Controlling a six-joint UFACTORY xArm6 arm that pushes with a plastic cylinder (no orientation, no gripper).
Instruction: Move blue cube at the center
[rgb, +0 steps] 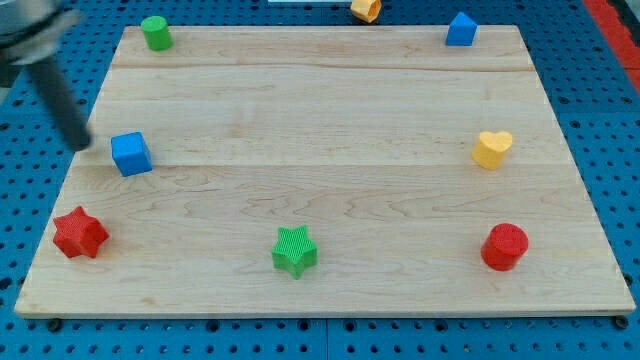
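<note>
Blue cube (131, 154): sits on the wooden board (330, 120) close to the view's left edge, about halfway down, far from the middle of the board.
Rod: dark and blurry, it slants down from the view's top left corner.
Tip: my tip (82, 144) is just to the left of the blue cube, right at the board's left edge. It is very near the cube, but I cannot tell if they touch.
Gripper: the arm has no gripper, only the rod, so nothing opens or shuts and nothing is held.
Red star (79, 233): near the bottom left corner, below the blue cube.
Green star (295, 250): near the bottom edge, around the middle.
Red round block (504, 246): near the bottom right.
Yellow heart (492, 149): by the right edge.
Other blue block (460, 30): top right, with a pointed top.
Green round block (155, 32): top left.
Orange block (366, 9): just past the top edge, partly cut off.
</note>
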